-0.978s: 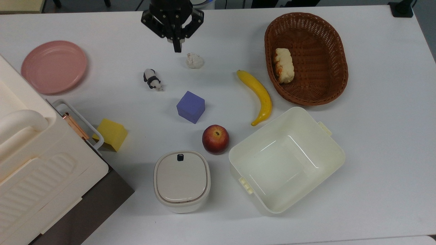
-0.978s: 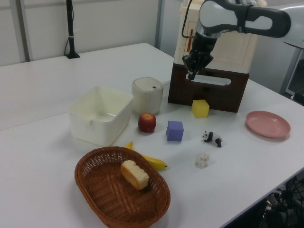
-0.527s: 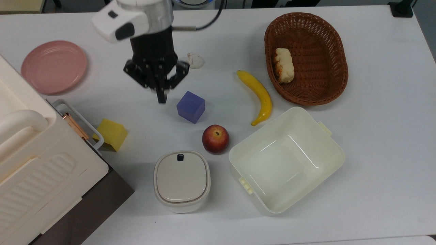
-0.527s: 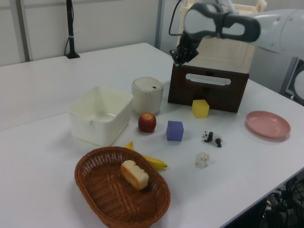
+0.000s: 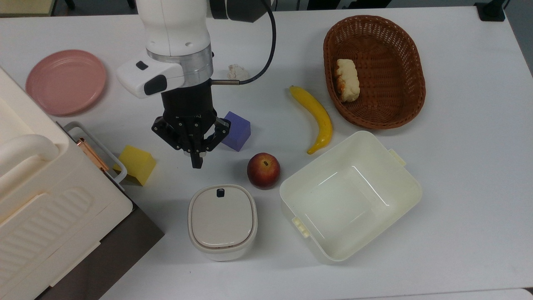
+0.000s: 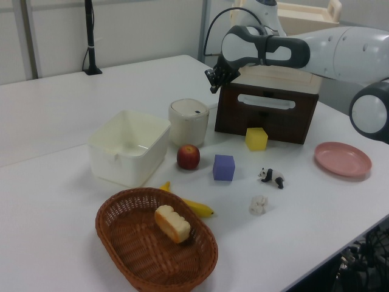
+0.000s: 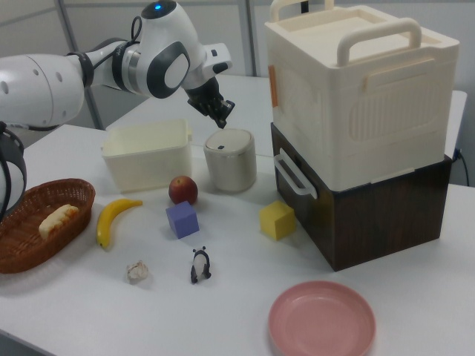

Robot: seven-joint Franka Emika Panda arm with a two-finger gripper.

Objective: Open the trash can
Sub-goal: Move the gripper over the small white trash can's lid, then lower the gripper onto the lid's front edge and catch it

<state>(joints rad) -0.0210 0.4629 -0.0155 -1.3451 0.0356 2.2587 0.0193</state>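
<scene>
The trash can [image 5: 222,221] is a small white rounded-square bin with a flat beige-grey lid lying shut. Its small dark button [image 5: 220,192] sits at the lid's edge toward the top view's top. The bin also stands near the cream tub in the left view [image 6: 188,120] and the right view [image 7: 230,159]. My gripper [image 5: 195,161] points down with its fingers shut on nothing. It [image 6: 213,89] [image 7: 225,121] hangs in the air above the table, a short way beyond the button side of the can, and does not touch the lid.
A red apple [image 5: 263,170], a purple cube [image 5: 237,130] and a yellow cube [image 5: 136,164] lie close around the gripper. A lidless cream tub [image 5: 291,196] stands beside the can. A big cream box on a dark base [image 5: 41,208], a banana [image 5: 315,116], a basket [image 5: 374,25] and a pink plate [image 5: 66,81] sit farther out.
The arm has swept from the top view's top edge down past the purple cube toward the trash can. The fingers stayed shut; the can's lid has not moved.
</scene>
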